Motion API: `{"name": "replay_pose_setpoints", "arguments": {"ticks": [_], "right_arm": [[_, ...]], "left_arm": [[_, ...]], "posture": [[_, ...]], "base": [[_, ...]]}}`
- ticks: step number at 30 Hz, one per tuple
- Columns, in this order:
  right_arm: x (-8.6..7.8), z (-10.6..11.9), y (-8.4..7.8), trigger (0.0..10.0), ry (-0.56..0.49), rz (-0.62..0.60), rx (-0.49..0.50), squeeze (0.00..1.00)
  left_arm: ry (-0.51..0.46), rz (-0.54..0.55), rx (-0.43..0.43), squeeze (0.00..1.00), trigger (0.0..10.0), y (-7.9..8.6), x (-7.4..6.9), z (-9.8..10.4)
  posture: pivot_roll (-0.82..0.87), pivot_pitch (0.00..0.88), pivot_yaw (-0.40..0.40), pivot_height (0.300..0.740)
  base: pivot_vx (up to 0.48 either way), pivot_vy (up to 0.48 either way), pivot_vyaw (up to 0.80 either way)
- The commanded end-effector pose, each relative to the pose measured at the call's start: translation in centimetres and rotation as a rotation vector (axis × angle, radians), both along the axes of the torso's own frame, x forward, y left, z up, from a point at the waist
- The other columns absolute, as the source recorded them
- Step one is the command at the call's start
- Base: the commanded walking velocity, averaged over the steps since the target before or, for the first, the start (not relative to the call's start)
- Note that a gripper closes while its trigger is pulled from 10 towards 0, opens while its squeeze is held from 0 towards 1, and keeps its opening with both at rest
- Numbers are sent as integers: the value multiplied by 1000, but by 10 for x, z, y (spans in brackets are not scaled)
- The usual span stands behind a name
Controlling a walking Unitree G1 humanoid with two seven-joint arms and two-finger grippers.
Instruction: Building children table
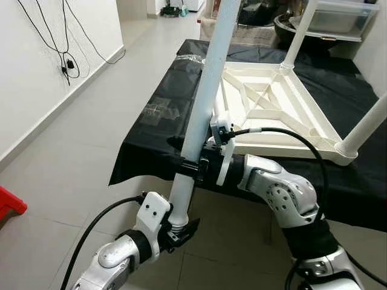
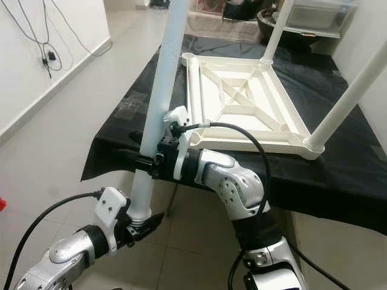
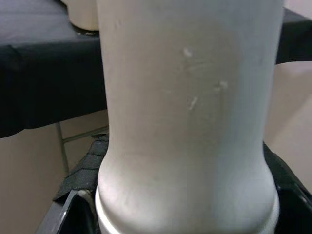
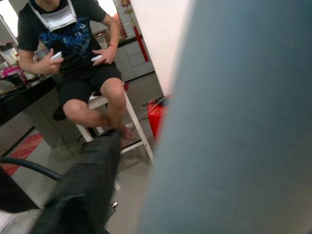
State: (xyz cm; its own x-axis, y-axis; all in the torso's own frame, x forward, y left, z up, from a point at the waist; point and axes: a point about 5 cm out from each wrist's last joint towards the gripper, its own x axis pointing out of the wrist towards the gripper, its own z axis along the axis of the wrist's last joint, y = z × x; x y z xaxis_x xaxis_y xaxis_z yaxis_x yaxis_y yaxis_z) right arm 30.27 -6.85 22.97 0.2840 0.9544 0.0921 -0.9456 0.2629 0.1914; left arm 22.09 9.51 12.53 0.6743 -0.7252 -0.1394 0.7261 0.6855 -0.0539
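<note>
At the centre of the frame, both grippers are at the loose table leg [image 1: 205, 90], the left gripper [image 1: 176, 228] closed on its lower end, the right gripper [image 1: 196, 164] open around it higher up, its long axis nearly upright, with the upturned tabletop [image 1: 284, 115] on the black cloth [image 1: 151, 145] to the upper right.

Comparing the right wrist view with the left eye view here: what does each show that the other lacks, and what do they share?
The right wrist view alone has a seated person on a white stool, holding something white in each hand. The left eye view alone has the upturned white tabletop on a black cloth, two legs already fitted, and both grippers at the loose leg, left gripper low, right gripper higher. Both share that white table leg.
</note>
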Motion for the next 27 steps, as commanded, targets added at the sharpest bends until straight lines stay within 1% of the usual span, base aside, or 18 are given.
{"name": "replay_pose_setpoints", "arguments": {"ticks": [1, 7, 15, 16, 17, 23, 24, 26, 27], "right_arm": [[-6, -2, 6, 0, 7, 52, -12, 0], [-8, -3, 7, 0, 13, 72, -9, 0], [-11, -4, 6, 0, 23, 82, -2, 0], [-10, -2, 5, 0, 21, 79, 1, 0], [-9, -1, 4, 0, 17, 71, 6, 0], [-1, 5, -3, 0, 0, 26, 21, 0], [2, 8, -6, 0, -8, 6, 28, 0], [18, 18, -19, 0, -51, -127, 54, 0], [18, 18, -19, 0, -51, -127, 54, 0]], "left_arm": [[5, -79, 1, 0, 10000, -11, -8, 1], [20, -85, 3, 0, 10000, -10, -10, 1], [79, -65, -3, 0, 10000, -9, -11, -3], [76, -57, 3, 373, 10000, -9, -10, -3], [72, -39, 1, 1000, 10000, -8, -9, -3], [48, 8, -8, 1000, 10000, -4, -5, 0], [30, 34, -6, 1000, 10000, -3, -3, 2], [-8, 131, -4, 1000, 10000, 3, 5, 7], [-8, 131, -4, 1000, 10000, 3, 5, 7]], "posture": [[68, 87, -49, 740], [72, 94, -50, 740], [74, 99, -53, 740], [73, 101, -54, 740], [74, 105, -53, 740], [77, 103, -54, 740], [77, 102, -56, 740], [80, 102, -57, 740], [80, 102, -57, 740]], "base": [[0, 0, 0], [0, 0, 0], [0, 0, 0], [0, 0, 0], [0, 0, 0], [0, 0, 0], [0, 0, 0], [0, 0, 0], [0, 0, 0]]}}
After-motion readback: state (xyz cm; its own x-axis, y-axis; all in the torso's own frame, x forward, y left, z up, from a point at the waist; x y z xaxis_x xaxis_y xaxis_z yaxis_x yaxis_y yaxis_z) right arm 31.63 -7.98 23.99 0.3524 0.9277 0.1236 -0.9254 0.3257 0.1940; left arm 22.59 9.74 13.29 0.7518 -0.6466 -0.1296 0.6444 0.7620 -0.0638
